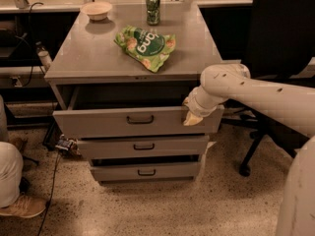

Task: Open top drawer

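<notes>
Jaws are sitting at the upper edge of the top drawer [98, 123], toward its right end. Whether they are spread or pinching the panel I cannot tell. The gripper [193, 117] is pressing on that rim, probably because catching the edge is giving it a pull without using the handle [140, 119], which is lying well to the jaws' left.

The cabinet [93, 53] is standing behind and above the jaws, and its top is ending behind them. The arm [266, 100] is reaching in from the jaws' right, likely so that the pull is running straight out of the cabinet.

The top drawer is standing partly out, with a dark gap showing behind its front, so the opening looks to be underway rather than finished. Pulling off-centre may be skewing it slightly.

The two lower drawers [142, 146] are sitting below the jaws, nearly closed. A snack bag [146, 45], a bowl [97, 10] and a can [153, 9] are lying above and behind the jaws on the cabinet top, well apart from them.
</notes>
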Action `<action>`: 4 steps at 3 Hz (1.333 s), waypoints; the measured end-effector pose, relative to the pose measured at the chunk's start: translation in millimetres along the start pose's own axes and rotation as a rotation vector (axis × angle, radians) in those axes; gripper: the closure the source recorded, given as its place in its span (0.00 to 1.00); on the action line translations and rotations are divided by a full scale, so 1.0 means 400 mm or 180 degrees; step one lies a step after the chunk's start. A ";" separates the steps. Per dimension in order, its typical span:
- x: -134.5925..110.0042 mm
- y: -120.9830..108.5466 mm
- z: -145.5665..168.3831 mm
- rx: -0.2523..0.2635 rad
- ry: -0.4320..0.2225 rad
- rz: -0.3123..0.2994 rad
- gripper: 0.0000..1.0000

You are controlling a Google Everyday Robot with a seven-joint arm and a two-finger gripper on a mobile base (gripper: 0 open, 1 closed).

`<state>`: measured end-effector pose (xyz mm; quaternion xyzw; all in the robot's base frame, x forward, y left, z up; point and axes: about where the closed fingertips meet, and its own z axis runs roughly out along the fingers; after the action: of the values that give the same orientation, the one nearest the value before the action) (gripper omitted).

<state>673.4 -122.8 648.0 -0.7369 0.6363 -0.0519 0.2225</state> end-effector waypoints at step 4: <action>-0.005 0.122 -0.045 -0.0064 0.0222 0.0173 1.00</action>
<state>622.0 -130.1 645.3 -0.7192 0.6639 -0.0650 0.1941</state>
